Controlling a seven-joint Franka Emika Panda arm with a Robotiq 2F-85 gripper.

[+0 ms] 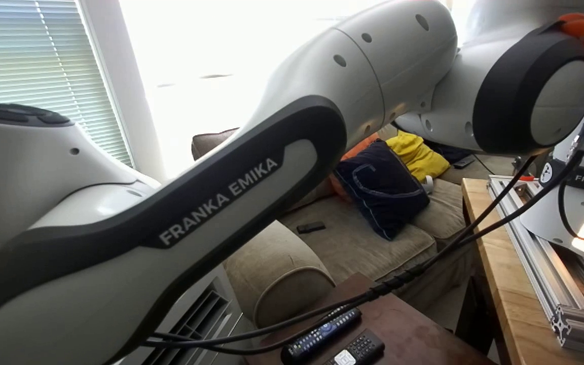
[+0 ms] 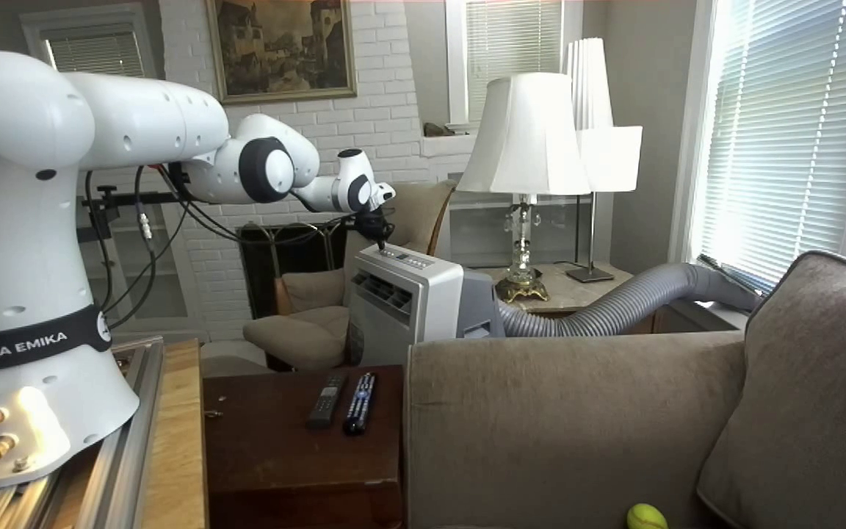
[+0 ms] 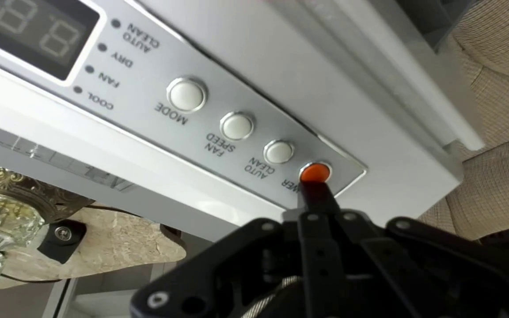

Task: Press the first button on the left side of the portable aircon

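In an exterior view, my Franka Emika Panda arm (image 1: 236, 195) slants across the foreground, partly hiding the portable aircon (image 1: 206, 309) at 7 o'clock. In an exterior view, the portable aircon (image 2: 401, 312) stands near centre, its louvred grille (image 2: 385, 297) facing 8 o'clock, the top's long axis running 10 to 4; my Robotiq gripper (image 2: 381, 243) points down at the 10 o'clock end. In the wrist view, the control panel (image 3: 213, 111) likewise runs 10 to 4, lettering inverted; my fingers (image 3: 319, 198), tips together, extend from 5 o'clock and overlap the orange power button (image 3: 315, 171); whether it is depressed, I cannot tell.
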